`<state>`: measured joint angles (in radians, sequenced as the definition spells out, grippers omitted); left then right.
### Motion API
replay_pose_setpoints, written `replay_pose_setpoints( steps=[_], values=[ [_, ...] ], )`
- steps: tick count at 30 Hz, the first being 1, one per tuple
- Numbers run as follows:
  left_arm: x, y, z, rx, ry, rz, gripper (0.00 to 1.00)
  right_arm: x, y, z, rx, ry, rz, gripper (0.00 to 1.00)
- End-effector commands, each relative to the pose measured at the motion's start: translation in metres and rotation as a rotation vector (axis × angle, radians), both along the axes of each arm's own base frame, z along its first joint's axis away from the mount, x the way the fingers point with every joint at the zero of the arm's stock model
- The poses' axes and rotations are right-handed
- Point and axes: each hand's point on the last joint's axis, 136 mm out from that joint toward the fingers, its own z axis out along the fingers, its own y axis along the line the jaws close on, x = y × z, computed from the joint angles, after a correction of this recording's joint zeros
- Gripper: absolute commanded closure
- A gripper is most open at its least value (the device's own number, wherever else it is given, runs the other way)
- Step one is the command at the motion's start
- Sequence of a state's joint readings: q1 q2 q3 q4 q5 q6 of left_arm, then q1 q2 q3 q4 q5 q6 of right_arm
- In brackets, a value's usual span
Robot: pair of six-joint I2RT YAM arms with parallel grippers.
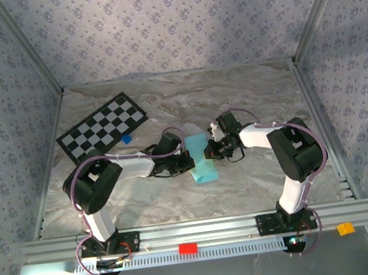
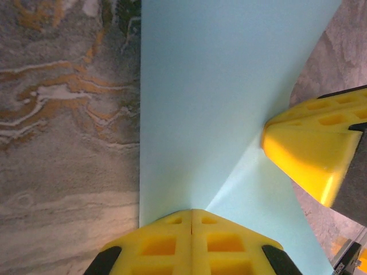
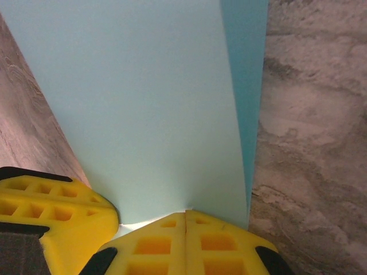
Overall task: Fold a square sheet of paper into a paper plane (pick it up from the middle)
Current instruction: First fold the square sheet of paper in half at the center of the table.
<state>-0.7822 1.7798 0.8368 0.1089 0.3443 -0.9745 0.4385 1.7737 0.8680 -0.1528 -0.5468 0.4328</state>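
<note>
The square sheet of paper (image 1: 203, 171) lies near the middle of the table (image 1: 257, 182) between the two arms. From above it reads as a narrow light-blue strip rather than a square. At the far left sit a checkerboard card (image 1: 102, 127) and, just beside its near long edge, a small dark-blue block (image 1: 126, 138), both well apart from the work. Moving right, the left gripper (image 2: 192, 229) has its yellow fingers pressed together, tips at the sheet's edge, where a soft diagonal crease starts and runs towards the other arm. We cannot tell whether a layer is nipped between them or merely pressed down. On the right, the right gripper (image 3: 186, 229) is likewise closed at the opposite edge, and along the sheet's right side in the right wrist view a darker second layer shows, so we judge the sheet to be doubled over. We expect it to handle as very light, limp and slippery on the smooth table, and quick to take any crease, wanted or not. It would tear or buckle if the arms pulled against each other. We judge the best hold to be a light pinch at the middle of each long edge, with both arms moving together.
</note>
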Motion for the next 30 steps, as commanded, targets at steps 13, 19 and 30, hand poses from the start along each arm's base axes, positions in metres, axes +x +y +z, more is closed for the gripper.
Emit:
replay_pose_setpoints(
  steps=[13,19,30],
  values=[
    [-0.017,-0.010,0.005,0.005,0.003,-0.025,1.00,-0.033,-0.050,-0.056,-0.256,0.146,-0.068,1.00],
    [-0.031,0.010,-0.023,0.068,0.041,-0.010,1.00,-0.034,-0.050,-0.058,-0.257,0.148,-0.069,1.00],
    [-0.021,-0.003,0.016,-0.009,-0.022,-0.013,0.99,-0.035,-0.052,-0.058,-0.261,0.150,-0.071,1.00]
  ],
)
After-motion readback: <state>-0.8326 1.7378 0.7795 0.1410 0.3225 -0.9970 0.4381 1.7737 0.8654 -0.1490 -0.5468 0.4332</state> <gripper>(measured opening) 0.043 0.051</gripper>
